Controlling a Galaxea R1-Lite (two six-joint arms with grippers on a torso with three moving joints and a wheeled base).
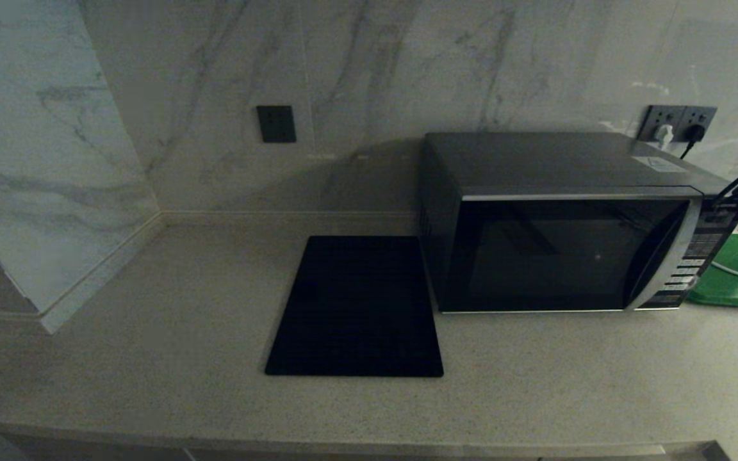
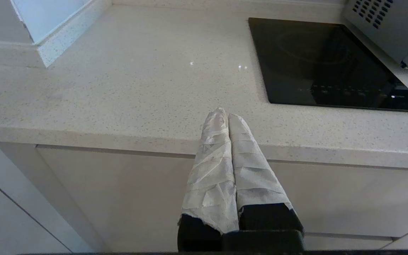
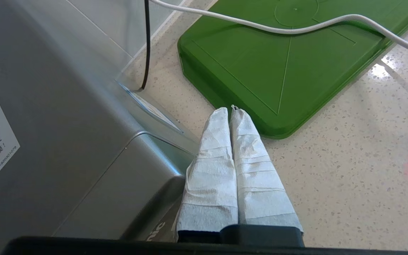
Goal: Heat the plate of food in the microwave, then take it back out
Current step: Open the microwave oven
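microwave: brushed metal, glossy glass | counter: speckled stone | green tray: smooth plastic

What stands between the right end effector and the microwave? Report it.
Nothing visible. The right end effector, shut, hangs beside the microwave over the counter. The green tray and white cable lie on its other side, away from the microwave. The door is shut.
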